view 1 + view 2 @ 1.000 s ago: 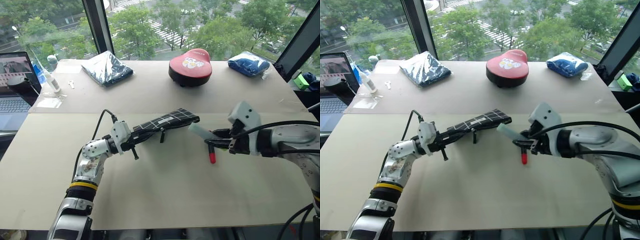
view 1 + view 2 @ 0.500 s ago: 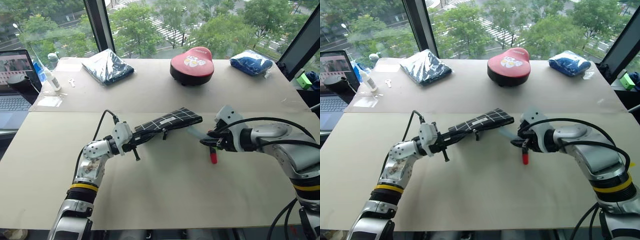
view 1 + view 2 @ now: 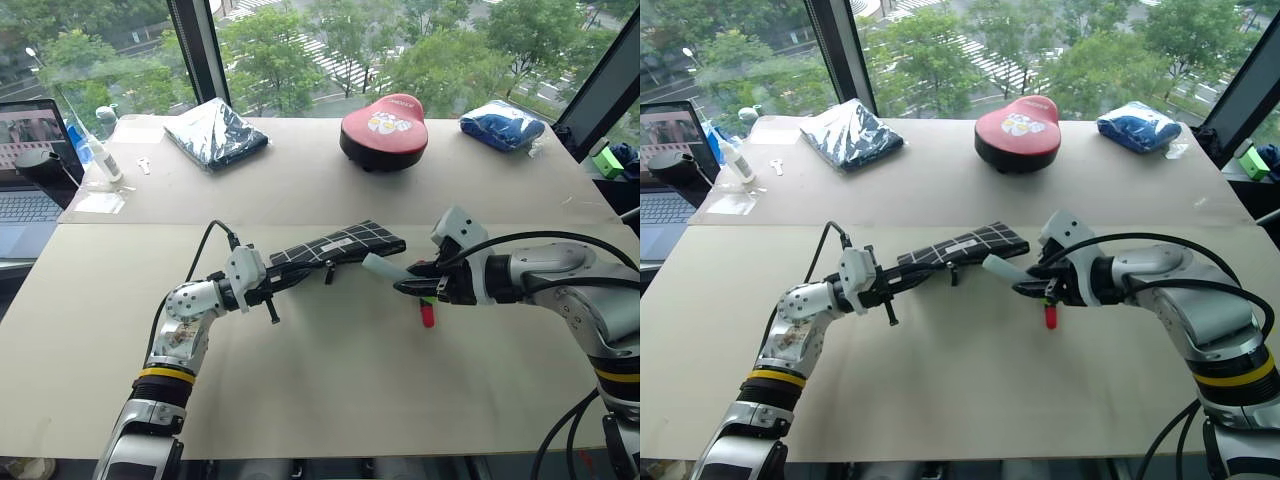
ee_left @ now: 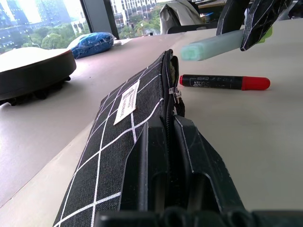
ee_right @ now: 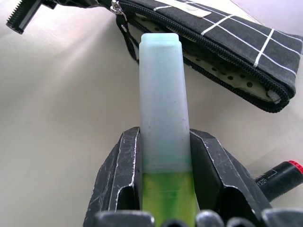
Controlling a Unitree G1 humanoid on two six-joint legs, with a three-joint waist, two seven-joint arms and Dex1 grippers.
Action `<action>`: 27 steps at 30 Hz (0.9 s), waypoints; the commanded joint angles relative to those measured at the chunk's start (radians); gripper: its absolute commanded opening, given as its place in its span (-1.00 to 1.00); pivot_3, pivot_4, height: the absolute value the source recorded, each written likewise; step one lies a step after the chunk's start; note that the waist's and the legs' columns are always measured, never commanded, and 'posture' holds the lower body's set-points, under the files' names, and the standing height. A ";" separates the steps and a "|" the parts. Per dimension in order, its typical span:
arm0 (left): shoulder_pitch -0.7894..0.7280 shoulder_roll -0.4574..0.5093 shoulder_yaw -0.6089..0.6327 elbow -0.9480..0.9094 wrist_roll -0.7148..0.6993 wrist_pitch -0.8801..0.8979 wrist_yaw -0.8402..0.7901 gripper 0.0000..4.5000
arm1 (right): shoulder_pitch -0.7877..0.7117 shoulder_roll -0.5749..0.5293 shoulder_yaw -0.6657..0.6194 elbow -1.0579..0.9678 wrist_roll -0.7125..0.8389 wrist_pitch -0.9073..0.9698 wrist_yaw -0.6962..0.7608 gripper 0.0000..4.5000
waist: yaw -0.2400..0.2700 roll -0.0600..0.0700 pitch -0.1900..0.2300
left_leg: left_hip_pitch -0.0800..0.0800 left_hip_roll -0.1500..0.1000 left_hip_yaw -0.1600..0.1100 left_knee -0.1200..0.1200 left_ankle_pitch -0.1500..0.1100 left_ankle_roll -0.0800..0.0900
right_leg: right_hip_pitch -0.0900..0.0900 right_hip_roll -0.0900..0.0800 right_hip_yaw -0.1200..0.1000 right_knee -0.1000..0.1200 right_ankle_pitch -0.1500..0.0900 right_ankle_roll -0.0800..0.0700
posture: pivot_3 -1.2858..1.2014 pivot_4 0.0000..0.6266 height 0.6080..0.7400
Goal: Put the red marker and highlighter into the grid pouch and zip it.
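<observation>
Highlighter [image 5: 163, 94] sits clamped by its green end in the right gripper [image 3: 412, 283], pale end aimed at the unzipped mouth of the grid pouch [image 3: 335, 245] just ahead of the fingertips. The left gripper [image 3: 262, 291] is clenched on the pouch's other end, holding it off the table [image 3: 330, 400]. Inserting the highlighter is the step in hand (the red marker [image 3: 427, 313] lies under the right gripper, untouched). Next, the tip probably needs lining up with the slit before sliding in.

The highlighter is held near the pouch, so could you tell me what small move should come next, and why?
Probably ease the highlighter forward into the grid pouch: its zipper gapes open, its pale tip points at the opening, and the left gripper steadies the pouch.
</observation>
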 commanded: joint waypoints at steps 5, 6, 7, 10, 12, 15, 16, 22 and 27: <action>-0.015 0.003 -0.001 -0.025 -0.004 -0.007 -0.003 -1.00 | -0.039 0.002 0.009 0.032 -0.047 -0.026 -0.026 -0.54 | -0.001 0.000 0.000 | 0.000 0.000 0.000 0.000 0.000 0.000 | 0.000 0.000 0.000 0.000 0.000 0.000 | 0.03 -0.52 1.00; -0.015 0.003 0.000 -0.027 -0.005 -0.006 -0.003 -1.00 | -0.042 0.005 0.013 0.037 -0.052 -0.029 -0.026 -0.54 | -0.001 0.000 0.000 | 0.000 0.000 0.000 0.000 0.000 0.000 | 0.000 0.000 0.000 0.000 0.000 0.000 | 0.03 -0.52 1.00; -0.014 0.003 -0.001 -0.032 -0.006 -0.004 -0.002 -1.00 | -0.046 0.008 0.017 0.044 -0.058 -0.031 -0.027 -0.54 | -0.001 0.000 0.000 | 0.000 0.000 0.000 0.000 0.000 0.000 | 0.000 0.000 0.000 0.000 0.000 0.000 | 0.03 -0.52 1.00; -0.010 0.003 0.000 -0.047 -0.013 0.003 -0.004 -1.00 | -0.056 0.017 0.027 0.060 -0.072 -0.038 -0.029 -0.54 | -0.001 0.000 0.000 | 0.000 0.000 0.000 0.000 0.000 0.000 | 0.000 0.000 0.000 0.000 0.000 0.000 | 0.03 -0.52 1.00; -0.010 0.003 -0.001 -0.051 -0.016 0.005 -0.008 -1.00 | -0.065 0.026 0.038 0.071 -0.082 -0.042 -0.030 -0.54 | -0.001 0.000 0.000 | 0.000 0.000 0.000 0.000 0.000 0.000 | 0.000 0.000 0.000 0.000 0.000 0.000 | 0.03 -0.52 1.00; -0.013 0.001 -0.002 -0.051 -0.016 0.008 -0.011 -1.00 | -0.083 0.046 0.067 0.083 -0.105 -0.052 -0.032 -0.54 | -0.001 0.000 0.000 | 0.000 0.000 0.000 0.000 0.000 0.000 | 0.000 0.000 0.000 0.000 0.000 0.000 | 0.03 -0.52 1.00; -0.014 0.001 -0.002 -0.050 -0.016 0.009 -0.013 -1.00 | -0.091 0.053 0.081 0.085 -0.114 -0.056 -0.034 -0.54 | -0.002 0.000 0.000 | 0.000 0.000 0.000 0.000 0.000 0.000 | 0.000 0.000 0.000 0.000 0.000 0.000 | 0.03 -0.52 1.00; -0.027 -0.005 -0.004 -0.045 -0.017 0.012 -0.021 -1.00 | -0.150 0.108 0.227 0.101 -0.232 -0.153 -0.045 -0.54 | -0.003 0.000 0.000 | 0.000 0.000 0.000 0.000 0.001 -0.001 | -0.001 0.000 0.000 0.002 0.000 0.000 | 0.03 -0.52 1.00; -0.035 -0.006 -0.004 -0.045 -0.020 0.018 -0.025 -1.00 | -0.178 0.156 0.337 0.129 -0.414 -0.455 -0.069 -0.54 | -0.002 0.000 0.000 | 0.000 -0.002 0.001 0.001 0.001 -0.001 | -0.002 0.000 0.000 0.003 0.000 0.000 | 0.03 -0.52 1.00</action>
